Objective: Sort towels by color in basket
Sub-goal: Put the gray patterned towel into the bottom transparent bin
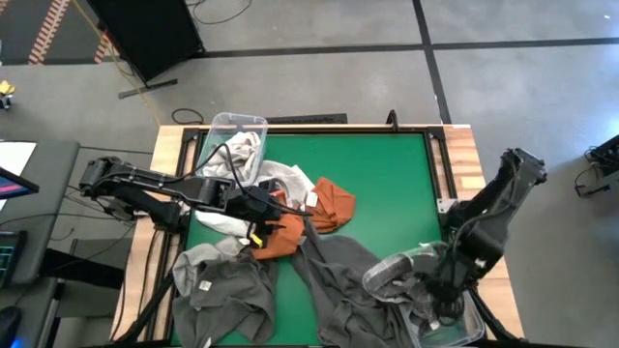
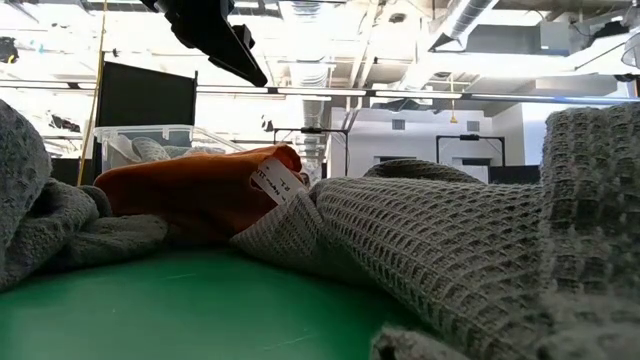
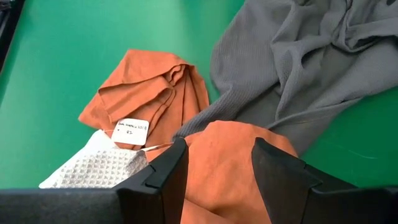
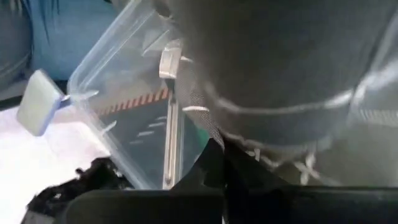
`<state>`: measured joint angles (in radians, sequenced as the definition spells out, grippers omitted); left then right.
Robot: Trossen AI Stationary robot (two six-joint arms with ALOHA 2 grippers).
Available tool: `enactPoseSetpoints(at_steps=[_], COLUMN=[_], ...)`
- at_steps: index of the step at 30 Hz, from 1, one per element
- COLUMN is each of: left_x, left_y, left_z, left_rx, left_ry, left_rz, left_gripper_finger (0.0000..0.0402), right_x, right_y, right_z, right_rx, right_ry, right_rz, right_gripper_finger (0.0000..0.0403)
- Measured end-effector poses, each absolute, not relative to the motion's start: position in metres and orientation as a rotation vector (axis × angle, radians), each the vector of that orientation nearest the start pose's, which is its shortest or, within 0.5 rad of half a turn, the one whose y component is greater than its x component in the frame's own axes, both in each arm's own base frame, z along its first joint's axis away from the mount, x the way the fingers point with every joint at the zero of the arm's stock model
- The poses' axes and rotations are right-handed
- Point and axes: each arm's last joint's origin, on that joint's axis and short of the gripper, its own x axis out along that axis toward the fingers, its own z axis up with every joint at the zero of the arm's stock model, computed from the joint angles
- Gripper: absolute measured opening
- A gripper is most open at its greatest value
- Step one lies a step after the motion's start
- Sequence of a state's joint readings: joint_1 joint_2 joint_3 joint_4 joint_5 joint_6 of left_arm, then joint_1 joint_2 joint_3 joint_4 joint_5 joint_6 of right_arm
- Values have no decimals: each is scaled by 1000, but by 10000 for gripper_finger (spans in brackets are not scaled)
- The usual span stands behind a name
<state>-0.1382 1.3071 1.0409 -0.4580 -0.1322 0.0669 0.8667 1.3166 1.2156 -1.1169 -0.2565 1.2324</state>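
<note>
Towels lie heaped on the green table. A rust orange towel (image 1: 329, 203) (image 3: 149, 93) with a white label sits mid-table, and a second orange piece (image 1: 280, 237) (image 3: 224, 155) lies beside it. My left gripper (image 1: 259, 215) (image 3: 217, 168) hovers open over that second piece, one finger on either side of its raised fold; I cannot tell whether they touch it. A white waffle towel (image 3: 93, 168) lies beside it. Dark grey towels (image 1: 338, 280) (image 3: 298, 56) spread toward the near edge. My right gripper (image 1: 435, 304) (image 4: 214, 155) is up over the near-right clear bin (image 1: 462, 327), shut on a dark grey towel (image 1: 397, 275). My right gripper is shut on the dark grey towel (image 4: 280, 74), which bulges over and in front of the fingers and hides the place of contact. The fingers point down into the clear bin (image 4: 118, 74). The towel bunches against the bin's wall and rim.
A second clear bin (image 1: 237, 126) (image 2: 150, 135) at the far-left corner holds pale towels. Another dark grey towel (image 1: 222, 285) lies at the near-left. Bare green table (image 1: 387, 174) lies toward the far right. In the low view a grey waffle towel (image 2: 430, 240) fills the foreground.
</note>
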Motion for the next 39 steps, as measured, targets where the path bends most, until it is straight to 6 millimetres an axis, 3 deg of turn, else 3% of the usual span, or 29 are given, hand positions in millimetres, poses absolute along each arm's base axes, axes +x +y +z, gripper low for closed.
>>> enactPoseSetpoints(at_steps=[9, 19, 26, 35, 39], left_x=[273, 273, 273, 273, 273], left_y=[-34, -34, -34, -34, -34], left_z=[288, 288, 288, 288, 288], left_rx=[162, 161, 162, 162, 162], left_ry=[717, 717, 717, 717, 718], left_rz=[-30, -29, -30, -30, -30], left_gripper_finger=[167, 167, 167, 167, 167], right_x=[150, 162, 176, 188, 192], right_y=[201, 213, 198, 151, 143], right_z=[217, 156, 141, 147, 150], right_rx=[576, 512, 422, 289, 313], right_ry=[1573, 1579, 1619, 1643, 1663], right_rz=[97, 127, 89, -79, -37], right_gripper_finger=[19, 22, 33, 31, 47])
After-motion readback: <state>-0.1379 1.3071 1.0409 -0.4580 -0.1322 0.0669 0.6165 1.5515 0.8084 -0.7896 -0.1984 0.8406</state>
